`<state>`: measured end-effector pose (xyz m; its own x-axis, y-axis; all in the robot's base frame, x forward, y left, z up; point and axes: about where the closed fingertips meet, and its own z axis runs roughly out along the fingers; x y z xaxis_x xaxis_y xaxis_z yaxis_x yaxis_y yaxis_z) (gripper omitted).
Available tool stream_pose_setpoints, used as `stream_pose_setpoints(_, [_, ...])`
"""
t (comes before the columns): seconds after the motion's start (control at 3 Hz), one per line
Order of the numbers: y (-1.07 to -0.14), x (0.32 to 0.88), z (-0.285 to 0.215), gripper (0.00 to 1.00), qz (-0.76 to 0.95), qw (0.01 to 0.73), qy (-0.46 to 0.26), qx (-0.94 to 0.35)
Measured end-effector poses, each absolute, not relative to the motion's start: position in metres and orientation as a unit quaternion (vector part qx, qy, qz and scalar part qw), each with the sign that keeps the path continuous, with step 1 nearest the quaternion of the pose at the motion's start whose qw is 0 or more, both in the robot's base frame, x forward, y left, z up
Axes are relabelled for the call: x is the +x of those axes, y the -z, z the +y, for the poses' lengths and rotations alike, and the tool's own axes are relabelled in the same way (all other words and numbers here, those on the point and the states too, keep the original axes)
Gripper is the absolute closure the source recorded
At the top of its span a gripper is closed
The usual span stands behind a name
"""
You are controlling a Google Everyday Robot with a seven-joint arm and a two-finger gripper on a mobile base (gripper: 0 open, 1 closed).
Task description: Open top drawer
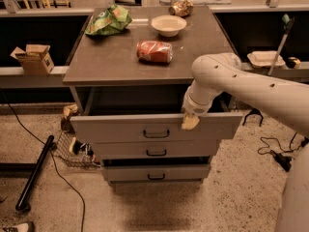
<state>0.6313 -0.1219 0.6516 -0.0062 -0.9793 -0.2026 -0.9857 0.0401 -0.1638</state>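
Note:
The top drawer [120, 128] is a wide light-grey drawer with a small black bar handle [156, 134]. It stands pulled out from the cabinet, with a dark gap behind its front. My gripper [189, 122] hangs from the white arm over the drawer's upper front edge, right of the handle. Its yellowish tip lies against the drawer front.
Two shallower grey drawers [155, 152] sit below. On the cabinet top [116, 62] lie a red can [154, 51], a white bowl [168, 25], a green bag [107, 20] and a small jar [180, 7]. A black pole [34, 172] and cables lie on the floor at left.

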Motion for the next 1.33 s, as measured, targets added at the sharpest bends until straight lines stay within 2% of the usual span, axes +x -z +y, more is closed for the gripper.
stream_pose_setpoints(0.33, [-0.652, 0.631, -0.122, 0.00, 0.709, 0.131, -0.012, -0.693])
stream_pose_setpoints(0.67, [-0.652, 0.631, -0.122, 0.00, 0.709, 0.131, -0.012, -0.693])
stream_pose_setpoints(1.0, [-0.647, 0.623, -0.121, 0.00, 0.710, 0.110, -0.043, -0.694])
stream_pose_setpoints(1.33, [-0.644, 0.602, -0.123, 0.00, 0.723, 0.058, -0.076, -0.684])
